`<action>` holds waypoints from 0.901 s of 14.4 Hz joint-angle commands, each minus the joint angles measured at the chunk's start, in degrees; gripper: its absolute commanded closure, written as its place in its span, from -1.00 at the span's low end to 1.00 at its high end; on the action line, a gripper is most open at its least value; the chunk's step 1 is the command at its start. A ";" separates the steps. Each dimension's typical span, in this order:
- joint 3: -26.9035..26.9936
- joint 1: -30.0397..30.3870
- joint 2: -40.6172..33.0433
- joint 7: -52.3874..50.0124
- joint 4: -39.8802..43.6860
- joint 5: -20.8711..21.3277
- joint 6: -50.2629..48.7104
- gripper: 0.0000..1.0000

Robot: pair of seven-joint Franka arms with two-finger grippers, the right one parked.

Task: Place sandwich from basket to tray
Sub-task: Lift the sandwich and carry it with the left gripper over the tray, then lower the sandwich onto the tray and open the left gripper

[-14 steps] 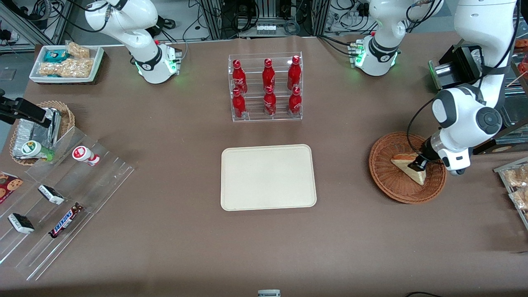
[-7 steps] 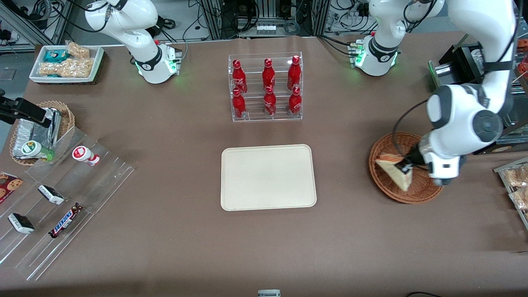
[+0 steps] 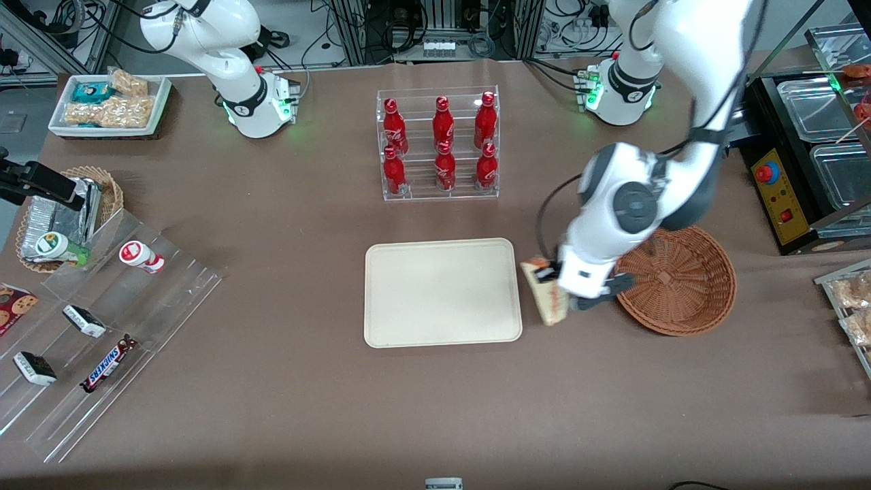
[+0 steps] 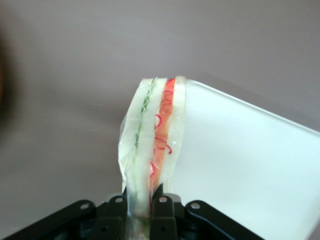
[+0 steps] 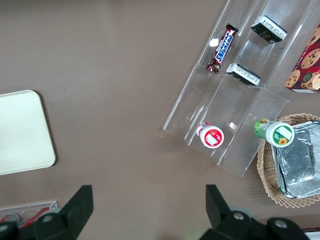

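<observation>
The tray (image 3: 442, 292) lies bare at table centre. Just off its three o'clock edge hangs the sandwich (image 3: 546, 297), a clear-wrapped white wedge with red and green filling stripes, pinched at one end by the gripper (image 3: 548, 274). The basket (image 3: 680, 280), further toward three o'clock, is empty. Slippery film could let the wedge slide free short of the rim.

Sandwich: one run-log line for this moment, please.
gripper: shut on sandwich | sandwich: airborne between basket and tray | tray: bare
</observation>
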 commanded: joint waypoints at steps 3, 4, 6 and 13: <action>1.04 -10.29 13.29 -0.46 15.06 2.87 2.12 0.84; 1.04 -11.43 14.88 -1.25 16.65 4.10 2.12 0.84; 1.04 -13.72 16.73 -2.48 17.63 6.22 2.12 0.84; 1.04 -16.36 19.37 -4.33 17.90 7.10 2.29 0.39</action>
